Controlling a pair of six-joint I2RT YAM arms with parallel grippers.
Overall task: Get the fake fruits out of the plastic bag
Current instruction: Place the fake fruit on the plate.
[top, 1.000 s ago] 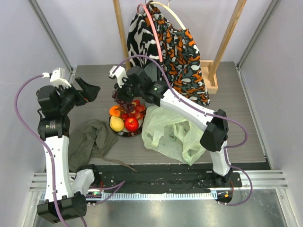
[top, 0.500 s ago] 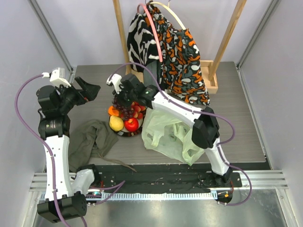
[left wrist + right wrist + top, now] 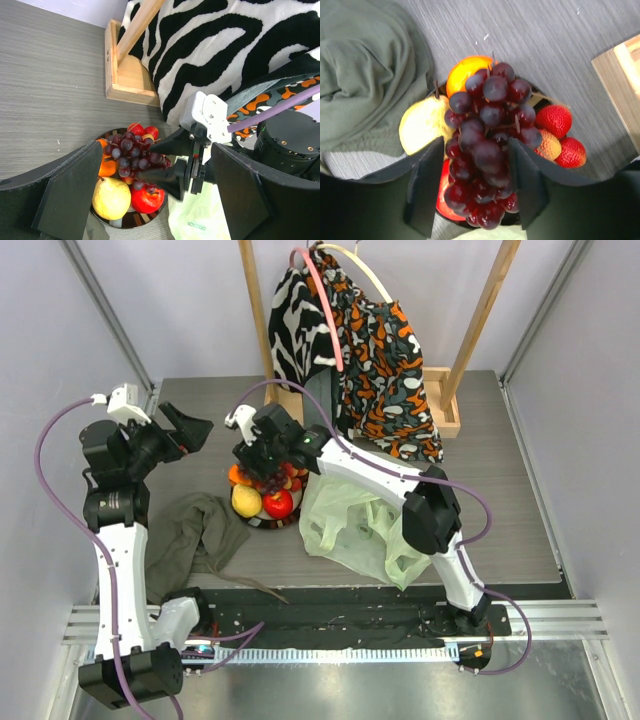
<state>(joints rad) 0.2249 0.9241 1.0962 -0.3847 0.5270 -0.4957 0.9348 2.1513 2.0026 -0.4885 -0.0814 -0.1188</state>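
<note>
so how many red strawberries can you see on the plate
2. One glossy red plastic strawberry lies right of the dark purple grape bunch; the other is just below it in the right wrist view. More may be hidden under the grapes.

The grape bunch [image 3: 487, 145] is glossy dark purple. The apple [image 3: 278, 503] and strawberries [image 3: 555, 120] are red, the pear-shaped fruit [image 3: 246, 501] yellow, the orange piece [image 3: 465, 72] bright orange — all against a dark-rimmed plate [image 3: 262, 525]. The plastic bag [image 3: 365, 525] is translucent pale green. The cloth [image 3: 195, 535] is olive-grey. The striped garment [image 3: 225, 45] is black-and-white zebra; the blotched garment [image 3: 385, 360] mixes orange, black and grey. The worktop [image 3: 500, 490] is grey wood-grain.
</note>
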